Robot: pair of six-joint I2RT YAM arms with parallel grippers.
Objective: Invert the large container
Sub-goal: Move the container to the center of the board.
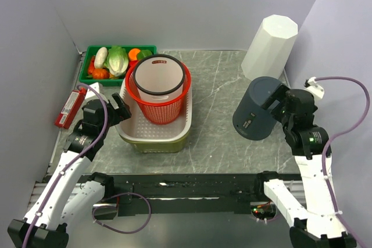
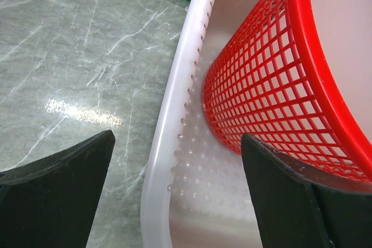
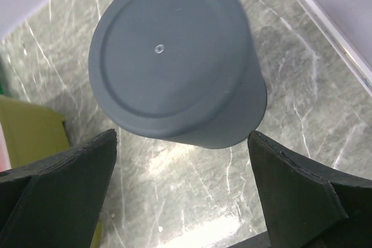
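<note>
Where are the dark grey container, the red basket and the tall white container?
dark grey container [image 1: 256, 111]: top view, side wall.
red basket [image 1: 160, 111]: top view, mesh wall.
tall white container [image 1: 269, 47]: top view, side wall.

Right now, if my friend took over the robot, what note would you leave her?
Left pincer: open, straddling the rim of the white basket.
Right pincer: open, facing the dark grey container, holding nothing.
Container: on the table, right side, closed base showing, so it looks flipped.
To do: check it sits flat; I cannot tell.
</note>
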